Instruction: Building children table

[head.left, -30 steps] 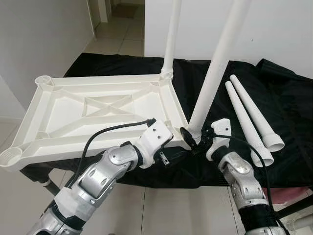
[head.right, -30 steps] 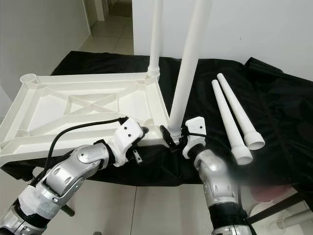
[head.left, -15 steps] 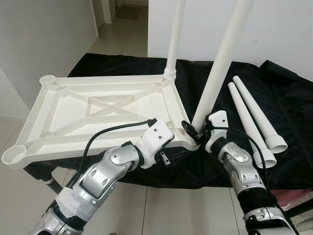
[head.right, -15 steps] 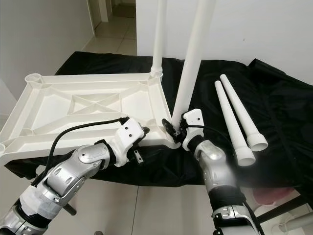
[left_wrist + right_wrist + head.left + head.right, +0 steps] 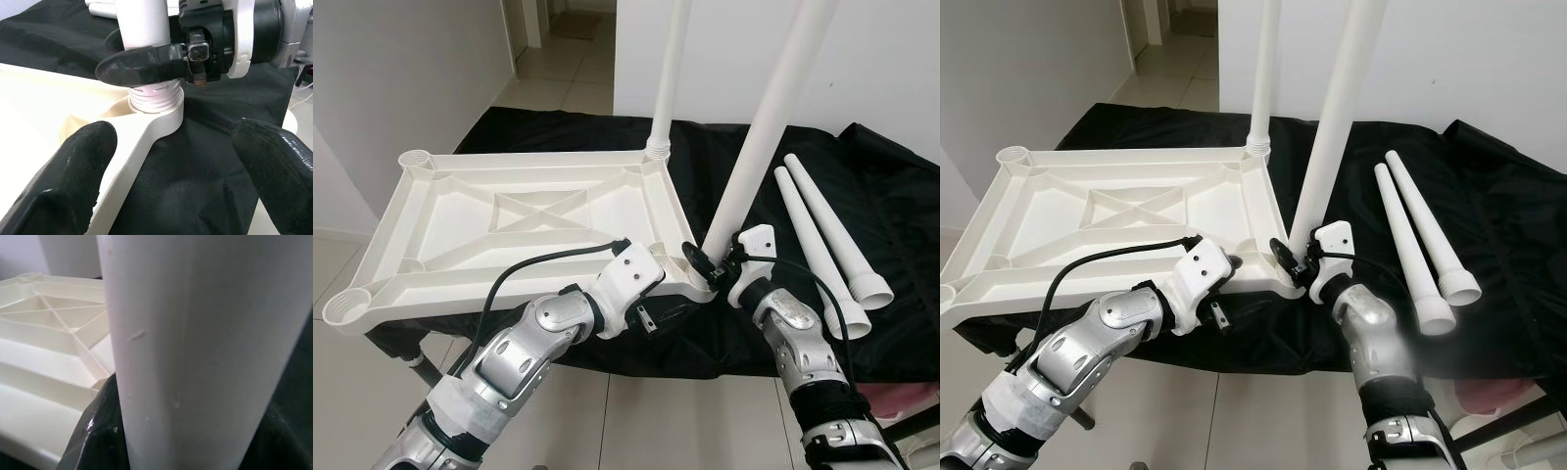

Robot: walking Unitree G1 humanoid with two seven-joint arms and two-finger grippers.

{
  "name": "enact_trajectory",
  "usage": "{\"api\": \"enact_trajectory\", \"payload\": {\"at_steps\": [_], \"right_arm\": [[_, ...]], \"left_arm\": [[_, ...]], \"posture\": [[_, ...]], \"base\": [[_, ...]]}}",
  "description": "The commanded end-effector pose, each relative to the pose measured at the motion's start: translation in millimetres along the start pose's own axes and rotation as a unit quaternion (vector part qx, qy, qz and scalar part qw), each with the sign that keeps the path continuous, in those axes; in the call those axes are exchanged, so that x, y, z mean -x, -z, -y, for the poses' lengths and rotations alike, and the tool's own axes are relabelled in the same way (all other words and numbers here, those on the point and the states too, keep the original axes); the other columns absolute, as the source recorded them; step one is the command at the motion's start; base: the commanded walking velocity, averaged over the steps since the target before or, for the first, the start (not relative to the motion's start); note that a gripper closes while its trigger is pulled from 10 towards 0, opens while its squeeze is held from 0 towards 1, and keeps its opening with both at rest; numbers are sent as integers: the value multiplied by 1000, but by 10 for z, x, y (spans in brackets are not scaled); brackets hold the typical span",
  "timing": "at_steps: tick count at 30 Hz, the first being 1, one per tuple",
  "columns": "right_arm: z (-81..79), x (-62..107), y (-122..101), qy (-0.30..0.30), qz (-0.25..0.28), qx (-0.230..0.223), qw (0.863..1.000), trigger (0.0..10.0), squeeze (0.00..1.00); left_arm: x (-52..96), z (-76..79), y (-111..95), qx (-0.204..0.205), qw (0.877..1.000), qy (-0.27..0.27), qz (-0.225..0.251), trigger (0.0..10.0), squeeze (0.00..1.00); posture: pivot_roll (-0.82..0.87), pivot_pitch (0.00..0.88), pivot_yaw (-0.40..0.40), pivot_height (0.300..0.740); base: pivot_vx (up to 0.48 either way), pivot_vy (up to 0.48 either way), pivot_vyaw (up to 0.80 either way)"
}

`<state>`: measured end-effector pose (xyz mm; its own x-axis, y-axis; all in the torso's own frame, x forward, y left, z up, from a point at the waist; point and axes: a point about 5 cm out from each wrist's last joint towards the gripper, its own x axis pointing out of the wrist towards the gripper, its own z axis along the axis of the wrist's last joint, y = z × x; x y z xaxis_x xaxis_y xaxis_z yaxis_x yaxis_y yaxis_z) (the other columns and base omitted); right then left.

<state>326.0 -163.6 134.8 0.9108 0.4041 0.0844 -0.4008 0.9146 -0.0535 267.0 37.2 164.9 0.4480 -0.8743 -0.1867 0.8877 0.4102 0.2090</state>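
A white plastic tabletop (image 5: 509,211) lies upside down on a black cloth. One white leg (image 5: 668,78) stands upright in its far right corner socket. At the near right corner my right gripper (image 5: 710,266) is shut on a second leg (image 5: 773,108), just above its threaded end (image 5: 155,98), which sits in the corner socket (image 5: 164,122). This leg leans a little to the right. My left gripper (image 5: 176,142) hangs open at the tabletop's near edge, beside that corner, its fingers (image 5: 83,166) wide apart. Two loose legs (image 5: 820,250) lie on the cloth to the right.
The black cloth (image 5: 901,225) covers a low table, and its front edge runs just below my wrists. White walls stand behind and to the left. A tiled hallway (image 5: 558,59) opens at the back left. Something pink (image 5: 1489,392) lies on the floor at lower right.
My right wrist has barely moved at the near right corner with the leg still held. The left arm has hardly moved. The whole view has shifted slightly.
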Motion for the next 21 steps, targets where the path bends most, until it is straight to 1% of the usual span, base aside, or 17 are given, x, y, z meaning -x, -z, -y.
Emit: {"api": "enact_trajectory", "payload": {"at_steps": [1,2,3,4,6,8,12,14,15,17,19,21], "right_arm": [[26,41,70,56,-17,-40,997,10000,0],[-1,32,57,76,-16,-47,996,10000,0],[-1,32,57,76,-16,-47,996,10000,0],[-32,25,42,89,-15,-53,994,10000,0],[-84,21,21,126,-17,-68,990,10000,0],[-100,26,20,150,-21,-77,985,10000,0],[-102,33,25,166,-25,-78,983,10000,0],[-170,66,44,218,-37,-75,972,10000,0],[-170,66,44,218,-37,-75,972,10000,0],[-310,100,57,275,-39,-95,956,10000,0],[-399,109,58,294,-39,-111,949,10000,0],[-418,109,59,295,-39,-114,948,10000,0]], "left_arm": [[3,61,35,-6,999,46,-8,10000,0],[2,63,39,-6,999,46,-9,10000,0],[2,63,39,-6,999,46,-9,10000,0],[1,68,41,-5,999,47,-8,10000,0],[-2,82,48,-3,999,49,-9,10000,0],[-4,89,56,-2,999,49,-9,10000,0],[-4,92,61,-2,999,49,-10,10000,0],[-3,99,69,-3,999,49,-11,10000,0],[-3,99,69,-3,999,49,-11,10000,0],[3,99,80,-4,999,47,-13,10000,0],[7,100,85,-3,999,46,-14,10000,0],[7,101,86,-2,999,46,-14,10000,0]], "posture": [[-9,0,-5,740],[-11,0,-8,740],[-11,0,-8,740],[-12,0,-10,740],[-9,0,-17,740],[-8,0,-19,740],[-8,0,-19,740],[-4,0,-29,740],[-4,0,-29,740],[5,0,-41,740],[7,0,-42,740],[7,0,-42,740]], "base": [[0,0,0],[0,0,0],[0,0,0],[0,0,0],[0,0,0],[0,0,0],[0,0,0],[0,0,0],[0,0,0],[0,0,0],[0,0,0],[0,0,0]]}}
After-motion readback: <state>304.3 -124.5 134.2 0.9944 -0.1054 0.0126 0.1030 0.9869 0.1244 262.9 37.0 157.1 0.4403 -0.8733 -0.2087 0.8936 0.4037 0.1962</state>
